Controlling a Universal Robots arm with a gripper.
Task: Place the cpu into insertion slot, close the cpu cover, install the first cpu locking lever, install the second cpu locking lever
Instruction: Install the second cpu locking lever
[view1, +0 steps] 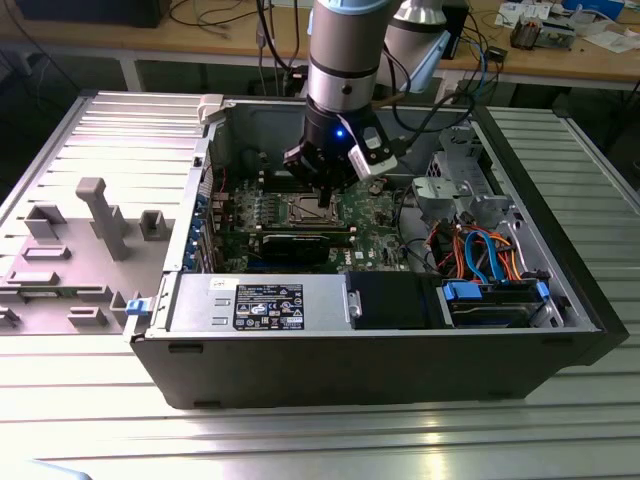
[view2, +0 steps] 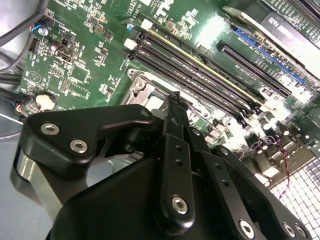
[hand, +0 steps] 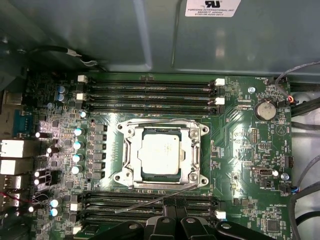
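Observation:
The silvery cpu (hand: 160, 152) lies flat in the insertion slot (view1: 315, 210) on the green board. The cpu cover (hand: 192, 150), a thin metal frame, lies shut around it. One thin locking lever (hand: 160, 121) runs along the cover's far edge. The other lever (hand: 145, 201) slants out over the memory slots on the near side, away from the cover. My gripper (hand: 176, 210) is shut, and its narrow black fingers (view2: 175, 130) come down by that slanting lever at the socket's edge (view2: 142, 87). In the exterior view the gripper (view1: 322, 190) hangs just above the socket.
Long black memory slots (hand: 150, 90) flank the socket on both sides. A coin battery (hand: 265, 110) sits beside them. The open case holds a power supply (view1: 260, 300), a grey drive cage (view1: 460, 180) and orange and blue cables (view1: 480, 250). Grey fixtures (view1: 100, 215) stand at the exterior view's left.

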